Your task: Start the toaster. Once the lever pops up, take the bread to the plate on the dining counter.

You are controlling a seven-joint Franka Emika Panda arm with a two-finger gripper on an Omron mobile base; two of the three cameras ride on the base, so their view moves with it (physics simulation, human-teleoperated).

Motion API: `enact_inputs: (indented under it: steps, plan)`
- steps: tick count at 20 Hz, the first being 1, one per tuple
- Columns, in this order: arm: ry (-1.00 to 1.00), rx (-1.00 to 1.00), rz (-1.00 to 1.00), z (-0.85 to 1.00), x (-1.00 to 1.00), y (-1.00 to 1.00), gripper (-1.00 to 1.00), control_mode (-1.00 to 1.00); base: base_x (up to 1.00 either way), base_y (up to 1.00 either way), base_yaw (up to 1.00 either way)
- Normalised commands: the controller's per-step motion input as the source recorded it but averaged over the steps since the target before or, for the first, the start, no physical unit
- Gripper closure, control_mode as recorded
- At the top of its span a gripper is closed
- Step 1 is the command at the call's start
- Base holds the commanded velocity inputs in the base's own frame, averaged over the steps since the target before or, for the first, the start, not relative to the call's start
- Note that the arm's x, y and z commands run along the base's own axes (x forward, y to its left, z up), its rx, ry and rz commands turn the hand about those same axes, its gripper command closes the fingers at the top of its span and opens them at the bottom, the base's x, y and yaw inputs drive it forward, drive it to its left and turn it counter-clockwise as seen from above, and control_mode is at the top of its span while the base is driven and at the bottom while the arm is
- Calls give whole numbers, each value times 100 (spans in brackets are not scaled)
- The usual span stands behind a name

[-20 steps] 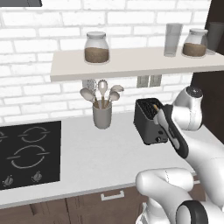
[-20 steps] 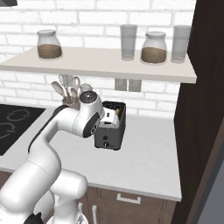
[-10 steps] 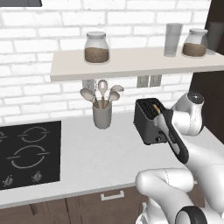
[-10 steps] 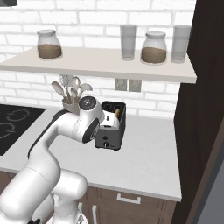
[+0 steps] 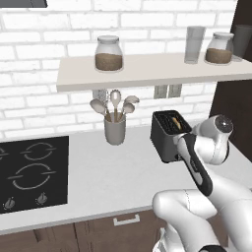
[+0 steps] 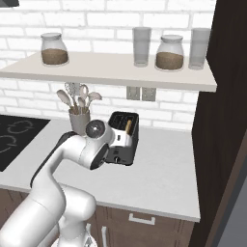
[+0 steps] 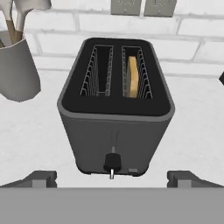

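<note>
Hand view looks straight at the narrow end face of the toaster [image 7: 114,109], a small boxy dark grey-black body with rounded top edges and two wire-lined slots. The bread [image 7: 132,77] stands on edge in the slot farther from the utensil crock [image 7: 16,72], a thin tan slice with only its upper part showing. Low on the end face sits the small round dark knob [image 7: 112,162] with a pale stub below it; whether the lever is down I cannot tell. Gripper [image 7: 111,178] is spread wide and holds nothing, one fingertip [image 7: 42,177] to each side of the toaster's base, close in front of the end face and apparently not touching. Judgement: the task is at its first step; starting the toaster looks not yet done, and carrying the bread to the plate is all still ahead. Right base view shows the toaster [image 6: 123,138] on a smooth pale worktop [image 6: 164,178], in front of a white brick wall with a double outlet [image 6: 142,93] just above and behind it. Beside the toaster stands the matte grey crock with pale spoons, and above it a plain shelf [image 6: 111,70] carrying glass jars and tumblers.
</note>
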Motion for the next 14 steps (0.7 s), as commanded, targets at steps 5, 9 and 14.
enact_inputs:
  steps: [5,9,14]
  plan:
    - [-10,0,0,-14,0,-3,-100,-100,0,0,0]
    - [0,0,0,-14,0,0,-100,-100,0,0,0]
    - [0,0,0,-13,0,0,-100,-100,0,0,0]
